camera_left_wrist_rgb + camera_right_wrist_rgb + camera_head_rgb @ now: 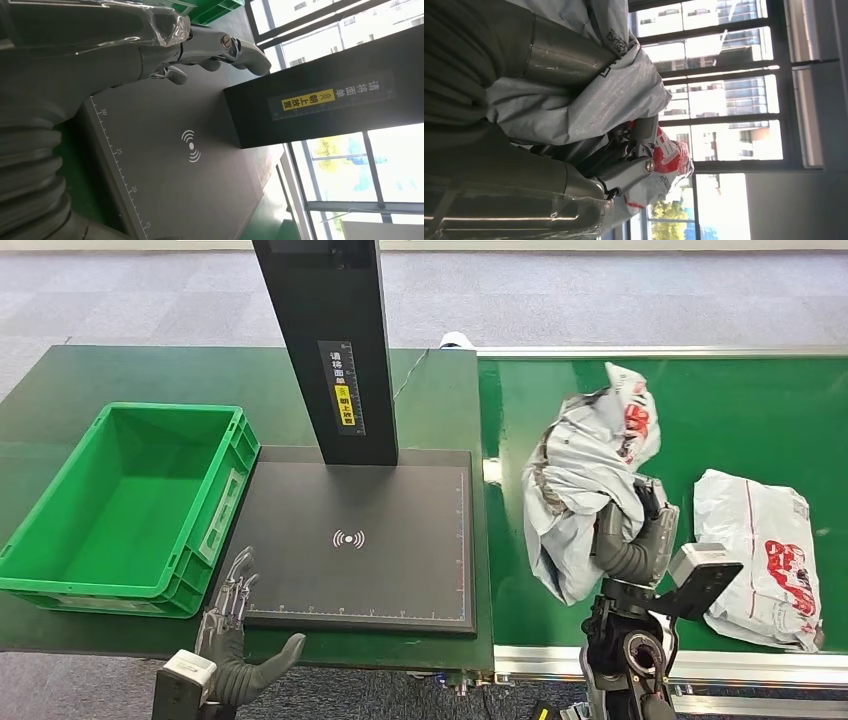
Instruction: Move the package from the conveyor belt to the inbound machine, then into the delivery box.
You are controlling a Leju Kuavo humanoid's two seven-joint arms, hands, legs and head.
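The right hand (628,530) is clamped on a crumpled grey package (585,480), its fingers (624,172) buried in the plastic. The package appears raised over the green conveyor belt (760,410), near the belt's edge next to the black scanner pad (360,545), though I cannot tell whether its lower end touches the belt. A 2nd package (765,555) lies flat on the belt just to the right of the arm.

Step 1 of the task looks to be in hand: the pick seems made, the carry to the scanner pad not yet done. The next move calls for swinging the package left across the belt's edge, keeping it off the black post (330,340), and laying it on the pad.

The right arm reaches up from below, with the forearm roughly upright and the wrist bent in toward the package. The left hand (235,635) holds nothing, with its fingers apart, at the near corner of the pad beside the green box (60,550), which stands just left of the pad.
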